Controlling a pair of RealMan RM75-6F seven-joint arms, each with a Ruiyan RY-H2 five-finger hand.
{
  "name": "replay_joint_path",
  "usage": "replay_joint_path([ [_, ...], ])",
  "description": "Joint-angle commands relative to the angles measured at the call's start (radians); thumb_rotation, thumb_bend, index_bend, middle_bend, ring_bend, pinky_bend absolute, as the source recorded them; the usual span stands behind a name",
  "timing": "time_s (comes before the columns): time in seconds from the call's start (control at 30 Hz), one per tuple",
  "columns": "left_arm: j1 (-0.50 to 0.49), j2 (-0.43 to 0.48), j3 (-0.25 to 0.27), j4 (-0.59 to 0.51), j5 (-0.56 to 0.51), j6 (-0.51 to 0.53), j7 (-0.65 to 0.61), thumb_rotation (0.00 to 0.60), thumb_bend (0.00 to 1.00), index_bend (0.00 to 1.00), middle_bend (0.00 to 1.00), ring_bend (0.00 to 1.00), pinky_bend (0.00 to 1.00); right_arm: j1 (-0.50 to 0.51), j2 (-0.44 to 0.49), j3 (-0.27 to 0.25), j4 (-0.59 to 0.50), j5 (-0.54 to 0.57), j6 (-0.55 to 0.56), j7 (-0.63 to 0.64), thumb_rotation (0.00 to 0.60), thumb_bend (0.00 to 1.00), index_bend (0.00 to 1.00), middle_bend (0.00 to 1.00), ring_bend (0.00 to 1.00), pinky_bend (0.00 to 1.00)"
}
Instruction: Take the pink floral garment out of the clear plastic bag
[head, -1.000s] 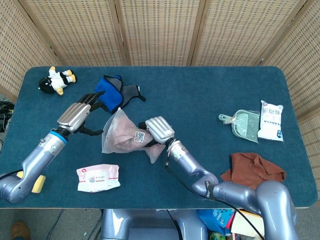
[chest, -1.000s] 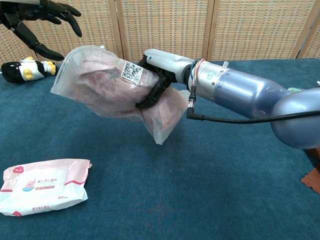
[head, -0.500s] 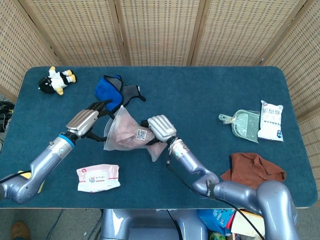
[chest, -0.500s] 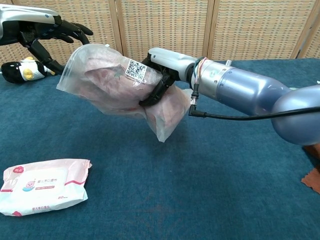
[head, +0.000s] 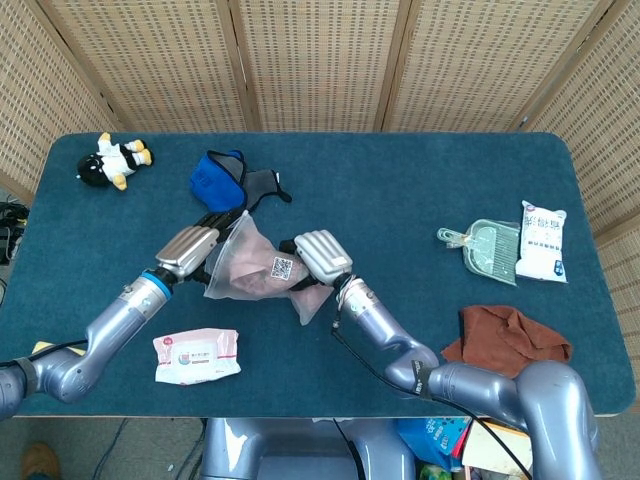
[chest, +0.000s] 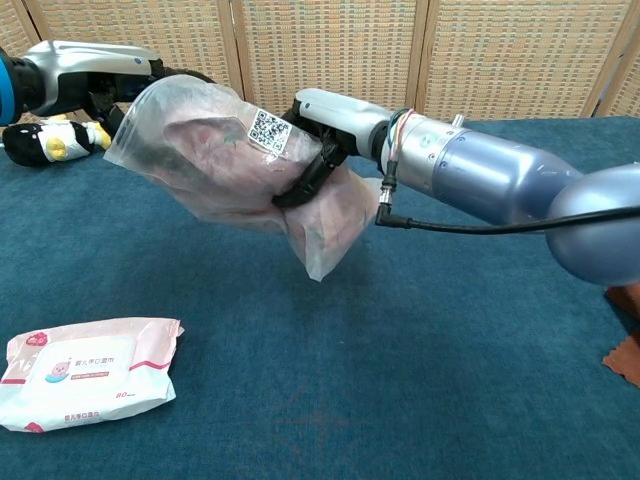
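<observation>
Right hand (head: 320, 258): it is gripping the clear plastic bag (head: 262, 272) around its middle, with dark fingers (chest: 300, 183) curling under the bag, and it is holding the bag lifted above the table (head: 400, 200).
Left hand (head: 192, 247): it is lying at the 9 o'clock end of the bag, at the bag's wide end. The fingers are hiding behind the plastic in both views, so I cannot tell if they are pinching the plastic or are only touching it.
Clear plastic bag: it is hanging between the two hands near the table centre, a little toward 8 o'clock. A square code label (chest: 265, 131) is sitting on its upper side, and the narrow end is pointing down toward 5 o'clock.
Pink floral garment (chest: 215, 160): it is lying fully inside the bag, crumpled, and is filling most of it.
Wipes pack (head: 196, 354): it is lying flat on the table at 7 o'clock from the bag, well apart from it.
Penguin toy (head: 113, 160): it is lying near the table corner at 10 o'clock.
Blue cloth (head: 222, 178): it is lying at 11 o'clock from the bag, near the left hand.
Brown cloth (head: 507, 338): it is lying at 4 o'clock.
Green dustpan (head: 485, 247): it is lying at 3 o'clock, just beside a white packet (head: 541, 241).
</observation>
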Motion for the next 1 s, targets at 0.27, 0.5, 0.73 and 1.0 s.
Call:
replay_joint_path([
  [0.27, -0.028, -0.041, 0.016, 0.013, -0.03, 0.016, 0.061, 0.6, 0.5, 0.53, 0.0, 0.0, 0.0, -0.002, 0.014, 0.004, -0.009, 0.011, 0.0, -0.005, 0.6, 0.61, 0.63, 0.65, 0.61, 0.69],
  [0.5, -0.039, -0.062, 0.028, 0.03, -0.05, 0.019, 0.09, 0.6, 0.63, 0.64, 0.0, 0.0, 0.0, -0.008, 0.02, -0.006, -0.005, 0.006, 0.001, -0.006, 0.6, 0.62, 0.63, 0.65, 0.61, 0.69],
  [0.73, -0.041, -0.089, 0.034, 0.05, -0.067, 0.056, 0.127, 0.6, 0.66, 0.65, 0.0, 0.0, 0.0, -0.012, 0.023, -0.014, 0.0, 0.001, 0.002, 0.001, 0.6, 0.62, 0.63, 0.65, 0.61, 0.69],
  [1.0, -0.049, -0.104, 0.037, 0.063, -0.094, 0.058, 0.146, 0.6, 0.66, 0.66, 0.0, 0.0, 0.0, -0.015, 0.029, -0.02, -0.001, -0.004, 0.002, 0.001, 0.6, 0.62, 0.63, 0.64, 0.61, 0.69],
])
